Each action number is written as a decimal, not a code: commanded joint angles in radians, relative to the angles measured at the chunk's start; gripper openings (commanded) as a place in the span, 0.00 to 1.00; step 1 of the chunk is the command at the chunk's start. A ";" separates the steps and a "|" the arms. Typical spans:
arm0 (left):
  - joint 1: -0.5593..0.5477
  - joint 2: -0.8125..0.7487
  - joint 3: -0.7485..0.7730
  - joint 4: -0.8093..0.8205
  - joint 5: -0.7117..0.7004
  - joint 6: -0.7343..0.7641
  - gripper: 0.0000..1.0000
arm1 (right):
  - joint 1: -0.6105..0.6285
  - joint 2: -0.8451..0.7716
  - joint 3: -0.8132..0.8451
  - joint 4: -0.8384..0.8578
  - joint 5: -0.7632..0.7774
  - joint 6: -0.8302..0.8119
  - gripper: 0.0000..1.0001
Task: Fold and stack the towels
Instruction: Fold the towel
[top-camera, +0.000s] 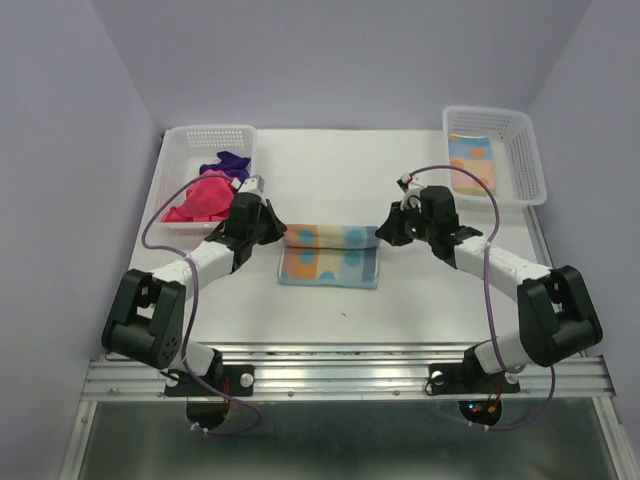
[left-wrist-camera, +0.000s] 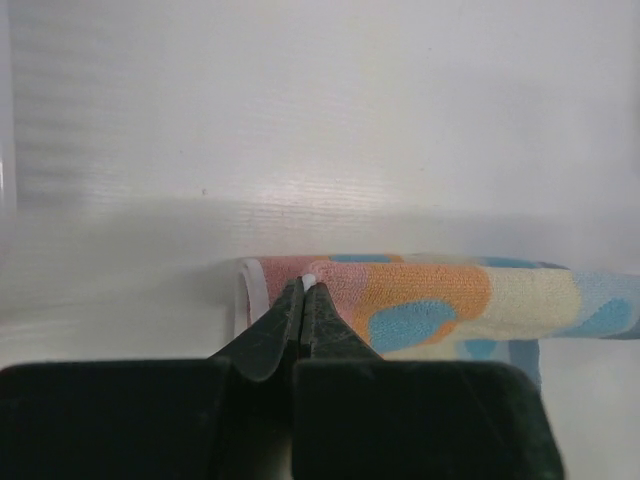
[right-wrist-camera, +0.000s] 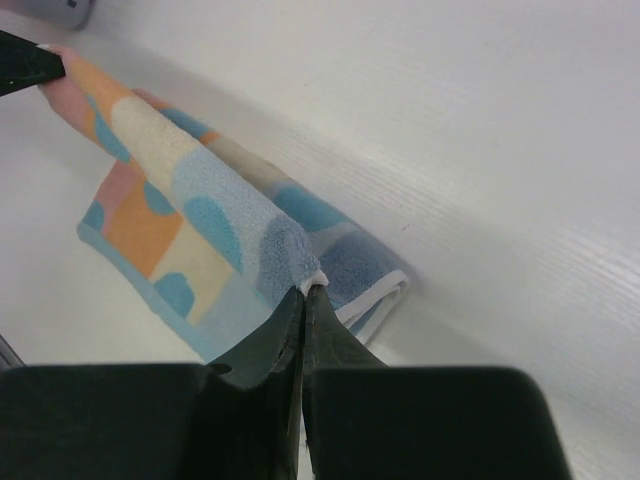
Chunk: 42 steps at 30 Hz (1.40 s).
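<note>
A light blue towel with orange blotches (top-camera: 330, 258) lies mid-table, its far edge lifted into a fold. My left gripper (top-camera: 283, 233) is shut on the fold's left corner. In the left wrist view the left gripper (left-wrist-camera: 308, 284) pinches the white hem of the towel (left-wrist-camera: 430, 300). My right gripper (top-camera: 378, 235) is shut on the right corner. The right wrist view has the right gripper (right-wrist-camera: 312, 288) clamping the hem, and the towel (right-wrist-camera: 190, 200) stretches up and away from it. A magenta-pink towel (top-camera: 203, 198) and a dark purple towel (top-camera: 225, 165) lie crumpled in the left basket.
The white mesh basket (top-camera: 210, 131) holding the two crumpled towels stands at the back left. A second white mesh basket (top-camera: 530, 165) at the back right holds a flat patterned cloth (top-camera: 470, 162). Grey walls close in the table on three sides.
</note>
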 joint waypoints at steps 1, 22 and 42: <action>-0.006 -0.087 -0.067 0.044 0.001 -0.030 0.00 | 0.015 -0.075 -0.075 0.051 -0.017 0.030 0.01; -0.034 -0.207 -0.248 0.081 0.005 -0.083 0.00 | 0.078 -0.137 -0.226 0.129 -0.051 0.108 0.01; -0.058 -0.241 -0.332 0.036 0.064 -0.117 0.01 | 0.085 -0.139 -0.335 0.182 -0.090 0.145 0.09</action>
